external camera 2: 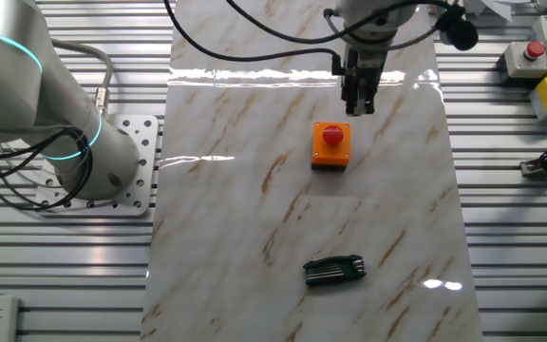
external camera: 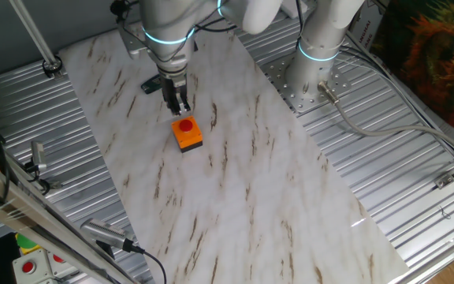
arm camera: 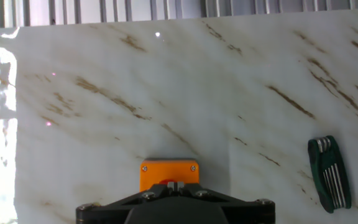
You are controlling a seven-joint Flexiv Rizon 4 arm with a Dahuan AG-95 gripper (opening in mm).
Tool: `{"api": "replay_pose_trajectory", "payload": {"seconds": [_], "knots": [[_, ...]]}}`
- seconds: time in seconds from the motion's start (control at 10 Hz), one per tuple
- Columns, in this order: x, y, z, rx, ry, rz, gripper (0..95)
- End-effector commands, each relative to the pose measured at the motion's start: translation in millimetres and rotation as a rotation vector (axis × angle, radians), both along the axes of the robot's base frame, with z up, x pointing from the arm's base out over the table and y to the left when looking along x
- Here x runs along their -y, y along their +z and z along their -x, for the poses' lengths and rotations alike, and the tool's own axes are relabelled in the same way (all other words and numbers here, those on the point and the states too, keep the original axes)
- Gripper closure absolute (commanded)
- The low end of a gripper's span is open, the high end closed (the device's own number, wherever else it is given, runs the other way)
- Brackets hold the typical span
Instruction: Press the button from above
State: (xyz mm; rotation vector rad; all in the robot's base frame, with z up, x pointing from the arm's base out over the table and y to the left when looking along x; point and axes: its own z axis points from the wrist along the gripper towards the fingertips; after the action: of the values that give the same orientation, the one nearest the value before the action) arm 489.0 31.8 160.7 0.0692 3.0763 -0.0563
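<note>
The button (external camera: 185, 126) is a small round red cap on a square orange box (external camera: 188, 138) standing on the marble board. It also shows in the other fixed view (external camera 2: 332, 136). My gripper (external camera: 179, 106) hangs pointing down just above and slightly behind the button, apart from it; in the other fixed view the gripper (external camera 2: 358, 104) is a little beyond the box. In the hand view the two fingertips (arm camera: 169, 185) touch each other, shut on nothing, over the orange box (arm camera: 166, 171), and only a sliver of the red cap shows.
A dark folded hex-key set (external camera 2: 334, 271) lies on the marble board (external camera: 235, 181) nearer the front; it also shows in the hand view (arm camera: 329, 174). The arm's base (external camera: 314, 75) stands beside the board. A pale control panel with red buttons (external camera 2: 532, 57) sits at one side.
</note>
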Motion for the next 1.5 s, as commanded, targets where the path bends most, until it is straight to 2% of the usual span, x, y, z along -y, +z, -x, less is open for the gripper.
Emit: {"api": "replay_pose_trajectory", "payload": {"seconds": [0.1, 0.4, 0.7, 1.5], "knots": [[2.8, -8.5, 6.8, 0.011, 0.014, 0.005, 95.0], [5.4, -19.2, 6.4, 0.016, 0.027, 0.013, 95.0], [7.4, -30.3, 4.5, 0.025, 0.043, 0.007, 95.0], [3.2, -48.8, 2.1, 0.044, 0.059, 0.006, 95.0]]}}
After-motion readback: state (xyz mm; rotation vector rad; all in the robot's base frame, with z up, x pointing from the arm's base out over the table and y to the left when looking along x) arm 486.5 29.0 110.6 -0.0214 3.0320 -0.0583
